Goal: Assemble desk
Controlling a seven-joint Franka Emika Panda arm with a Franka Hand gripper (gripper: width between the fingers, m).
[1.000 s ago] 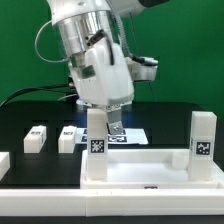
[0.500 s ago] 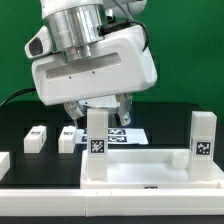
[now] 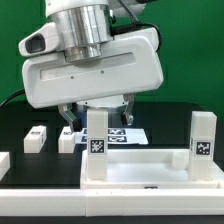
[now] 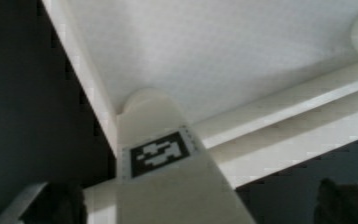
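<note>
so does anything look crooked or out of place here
Nothing stands out. Both fitted legs stand upright in the panel's corners, two spare legs sit on the table at the exterior view's left, and the open gripper straddles one fitted leg.

The white rimmed panel (image 3: 150, 172) is lying flat, open side up, at the front of the black table (image 3: 170, 118). Two white square legs are standing upright in it, each showing a black-and-white tag: the near leg (image 3: 97, 140) at the corner on the exterior view's left, the far leg (image 3: 203, 135) towards the right. Two spare legs (image 3: 36, 138) are lying side by side on the table, well left of the panel.
</note>
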